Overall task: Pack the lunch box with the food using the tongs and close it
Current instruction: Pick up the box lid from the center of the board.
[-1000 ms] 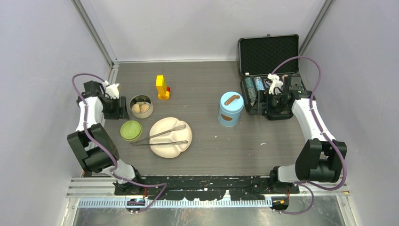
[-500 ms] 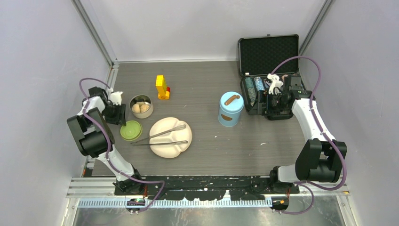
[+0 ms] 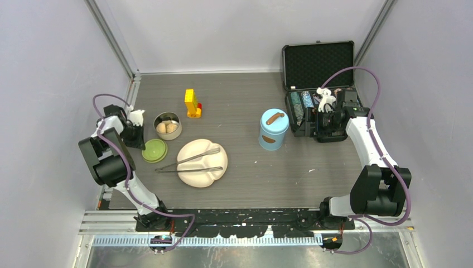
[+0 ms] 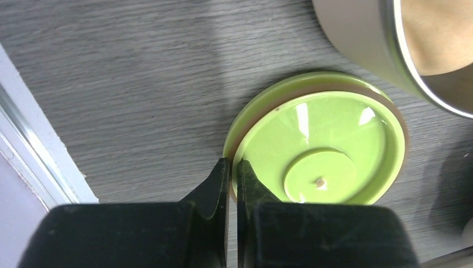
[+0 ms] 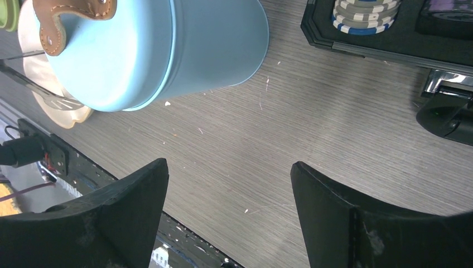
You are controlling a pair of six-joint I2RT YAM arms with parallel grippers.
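- The left gripper (image 4: pixel 231 167) stood at the left edge of the table (image 3: pixel 251 173), low over the green lid (image 4: pixel 318 151).
- Its jaws were pinched together on the near-left rim of the green lid, one finger outside the rim and one inside.
- The green lid lay flat on the table, hollow side up, left of the cream plate (image 3: pixel 203 180) and just near of the steel bowl (image 3: pixel 167 126).
- The steel bowl was uncovered. Two beige-brown pieces of food (image 3: pixel 167 128) sat inside it. I could not tell what kind they were.
- The tongs (image 3: pixel 192 158) lay across the cream plate. The joined end hung over the plate's left rim, near the green lid, and the two tips rested on the plate's right part. Neither gripper touched the tongs.
- The light-blue canister (image 3: pixel 273 131) stood upright right of centre, well apart from the bowl. Its blue lid (image 3: pixel 274 118) with the brown handle was seated on top.
- The right gripper (image 5: pixel 228 167) hovered right of the canister, beside the black case (image 3: pixel 318 67). Its jaws were spread wide with only bare table between them.
- The black case lay open at the far right, with stacked chips visible in its foam.
- A yellow-and-red object (image 3: pixel 192 104) stood far of the bowl.
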